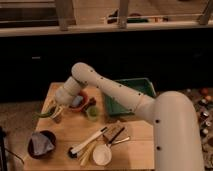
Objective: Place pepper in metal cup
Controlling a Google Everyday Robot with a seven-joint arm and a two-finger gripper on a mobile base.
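Now underway: the carrying leg of the job, by my reading; the pepper is not yet sitting in any cup.
Gripper (pixel 55 110): hanging over the left part of the wooden table (pixel 65 130), just left of the orange bowl (pixel 82 106); the wrist is angling down and left, probably so the load is clearing the bowl's rim.
Jaws: appearing to be clamping on the pepper near one end; no gap is showing.
Pepper (pixel 44 114): poking out leftward from the gripper, lying near level, over the table's left side; cannot tell whether it is brushing the wood.
Metal cup: not picking it out for certain. A greyish shape (pixel 76 101) is sitting inside the orange bowl, just right of the gripper, and may be it; otherwise the gripper is hiding it.
Arm (pixel 120 92): reaching in from the right, crossing in front of the green tray (pixel 142 86).
Bystanders: light green cup (pixel 92 113) standing just right of the orange bowl; dark bowl with grey cloth (pixel 41 143) sitting near the front left corner; white cup (pixel 102 155) and loose utensils (pixel 90 141) lying at the front, well apart from the gripper.
Next move, judged: the pepper is looking long for a small cup, so it is likely needing tipping end-down before release.
Risk, judged: a level pepper bridging the rim, or nudging the cup over.
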